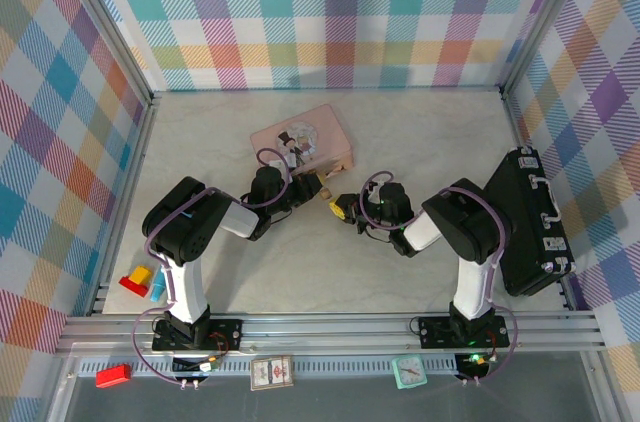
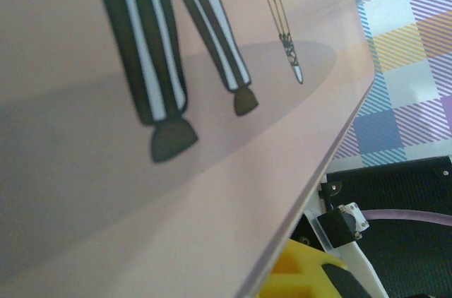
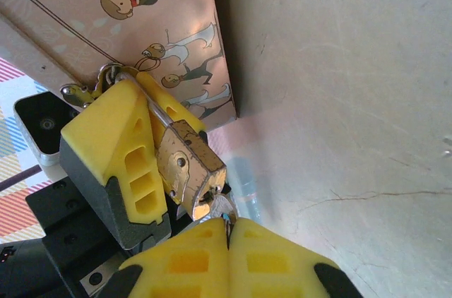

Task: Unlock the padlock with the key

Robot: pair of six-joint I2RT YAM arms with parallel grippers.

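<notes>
In the right wrist view the brass padlock (image 3: 185, 164) hangs tilted, its silver shackle (image 3: 154, 116) running up toward the pink tin (image 3: 106, 37). My left gripper (image 3: 157, 127) is slightly open at the padlock, one yellow finger (image 3: 113, 146) on each side of it. The small silver key (image 3: 224, 207) has its tip at the keyhole in the padlock's lower end. My right gripper (image 3: 229, 233) is shut on the key's head. From above, the left gripper (image 1: 316, 188), the padlock (image 1: 327, 195) and the right gripper (image 1: 344, 209) meet just in front of the tin (image 1: 300, 137).
The tin's lid (image 2: 141, 135) lies close across the left wrist view. A black case (image 1: 530, 222) lies at the table's right side. Coloured blocks (image 1: 140, 280) sit at the front left. A red piece (image 1: 113, 374), a card (image 1: 271, 372) and a small clock (image 1: 408, 372) lie past the front rail.
</notes>
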